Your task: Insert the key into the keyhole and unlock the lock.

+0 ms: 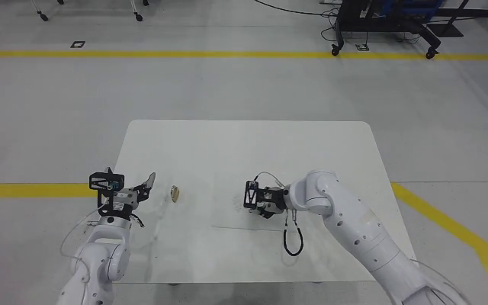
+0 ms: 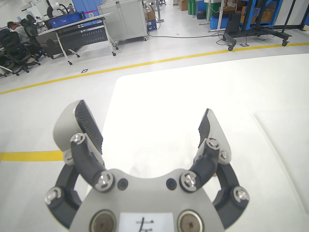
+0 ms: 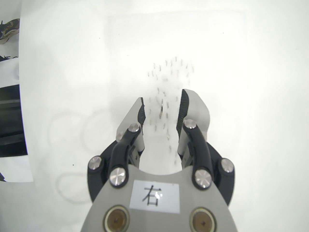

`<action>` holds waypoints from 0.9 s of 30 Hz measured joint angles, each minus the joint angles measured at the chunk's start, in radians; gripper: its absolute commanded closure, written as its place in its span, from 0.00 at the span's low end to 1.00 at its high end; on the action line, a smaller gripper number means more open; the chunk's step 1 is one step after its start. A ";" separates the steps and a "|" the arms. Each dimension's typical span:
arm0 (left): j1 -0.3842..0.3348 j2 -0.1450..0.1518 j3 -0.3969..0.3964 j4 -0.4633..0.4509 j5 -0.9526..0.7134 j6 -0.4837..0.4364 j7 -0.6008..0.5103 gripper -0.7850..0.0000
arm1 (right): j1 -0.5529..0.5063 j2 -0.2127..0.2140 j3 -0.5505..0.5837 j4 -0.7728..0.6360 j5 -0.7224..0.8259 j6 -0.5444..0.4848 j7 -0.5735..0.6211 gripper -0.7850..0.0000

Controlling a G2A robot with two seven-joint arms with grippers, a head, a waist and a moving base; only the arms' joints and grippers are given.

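Sitting on white tabletop (image 1: 229, 145): small brass-coloured lock (image 1: 174, 193); grey floor (image 1: 229, 84) with yellow line (image 1: 229, 54) around; left hand (image 2: 144, 107) spread wide, just left of lock; right hand (image 3: 163, 96) narrowly parted, well right of lock; key (image 3: 161, 108) between its fingers, touching neither.

You see the lock (image 1: 174, 193) in the top view as a small tan speck: keyhole and shackle are too small to make out. In the right wrist view the key (image 3: 161, 108) is an edge-on sliver inside the right gripper (image 3: 163, 96). Its teeth, and which end is which, cannot be told. In the top view that gripper hides it. A shoe (image 3: 8, 30) is cut by the frame edge. The right arm (image 1: 358, 229) and left arm (image 1: 99, 263) run off the top view's bottom edge.
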 measured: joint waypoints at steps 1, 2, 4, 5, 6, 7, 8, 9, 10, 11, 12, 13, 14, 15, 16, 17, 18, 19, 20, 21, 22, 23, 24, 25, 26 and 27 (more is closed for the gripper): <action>0.000 0.000 0.000 0.000 0.000 0.000 0.000 0.00 | 0.004 0.000 -0.005 0.008 0.004 -0.002 0.004 0.96; 0.000 0.000 0.000 0.000 0.000 0.000 0.000 0.00 | 0.007 0.000 -0.009 0.014 0.008 -0.003 0.008 0.95; 0.000 0.000 0.000 0.000 0.000 0.000 0.000 0.00 | 0.014 -0.001 -0.017 0.027 0.016 -0.002 0.016 1.00; 0.000 0.000 0.000 0.000 0.000 0.000 0.000 0.00 | 0.017 -0.001 -0.020 0.030 0.019 -0.001 0.018 1.00; 0.000 0.000 0.000 0.000 0.000 0.000 0.000 0.00 | 0.019 0.000 -0.021 0.032 0.021 0.000 0.018 1.00; 0.000 0.000 0.000 0.000 0.000 0.000 0.000 0.00 | 0.020 0.000 -0.022 0.032 0.022 -0.001 0.015 1.00; 0.000 0.000 0.000 0.000 0.000 0.000 0.000 0.00 | 0.019 0.002 -0.022 0.030 0.019 -0.002 0.011 1.00; 0.000 0.000 0.000 0.000 0.000 0.000 0.000 0.00 | 0.016 0.003 -0.020 0.025 0.015 -0.003 0.006 1.00; 0.000 0.000 0.000 0.000 0.000 0.000 0.000 0.00 | 0.011 0.006 -0.016 0.016 0.007 -0.008 -0.003 1.00; 0.000 0.000 0.000 0.000 0.000 0.000 0.000 0.00 | 0.005 0.009 -0.012 0.007 0.000 -0.013 -0.012 1.00; 0.000 0.000 0.000 0.000 0.000 0.000 0.000 0.00 | -0.001 0.013 -0.006 -0.004 -0.007 -0.019 -0.023 1.00; 0.000 0.000 0.000 0.000 0.000 0.000 0.000 0.00 | -0.012 0.018 0.003 -0.019 -0.018 -0.028 -0.039 1.00; 0.000 0.000 0.000 0.000 0.000 0.000 0.000 0.00 | -0.021 0.022 0.011 -0.033 -0.026 -0.035 -0.052 1.00; 0.000 0.000 0.000 0.000 0.000 0.000 0.000 0.00 | -0.031 0.026 0.020 -0.046 -0.035 -0.042 -0.065 1.00; 0.000 0.000 0.000 0.000 0.000 0.000 0.000 0.00 | -0.045 0.032 0.033 -0.065 -0.046 -0.052 -0.084 1.00; 0.000 0.000 0.000 0.000 0.000 0.000 0.000 0.00 | -0.056 0.036 0.044 -0.079 -0.050 -0.060 -0.100 1.00; 0.000 0.000 0.000 0.000 0.000 0.000 0.000 0.00 | -0.068 0.041 0.056 -0.092 -0.052 -0.068 -0.119 1.00; 0.000 0.000 0.000 0.000 0.000 0.000 0.000 0.00 | -0.083 0.047 0.073 -0.111 -0.055 -0.082 -0.146 1.00; 0.000 0.000 0.000 0.000 0.000 0.000 0.000 0.00 | -0.094 0.051 0.086 -0.124 -0.059 -0.091 -0.168 1.00; 0.000 0.000 0.000 0.000 0.000 0.000 0.000 0.00 | -0.106 0.055 0.100 -0.137 -0.060 -0.099 -0.194 1.00; 0.000 0.000 0.000 0.000 0.000 0.000 0.000 0.00 | -0.121 0.060 0.118 -0.151 -0.060 -0.107 -0.232 1.00; 0.000 0.000 0.000 0.000 0.000 0.000 0.000 0.00 | -0.131 0.063 0.133 -0.160 -0.058 -0.110 -0.263 1.00; 0.000 0.000 0.000 0.000 0.000 0.000 0.000 0.00 | -0.141 0.066 0.148 -0.167 -0.054 -0.111 -0.296 1.00; 0.000 0.000 0.000 0.000 0.000 0.000 0.000 0.00 | -0.153 0.070 0.169 -0.174 -0.043 -0.116 -0.346 1.00; 0.000 0.000 0.000 0.000 0.000 0.000 0.000 0.00 | -0.162 0.072 0.186 -0.178 -0.028 -0.125 -0.387 1.00; 0.000 0.000 0.000 0.000 0.000 0.000 0.000 0.00 | -0.170 0.075 0.203 -0.179 -0.010 -0.137 -0.430 1.00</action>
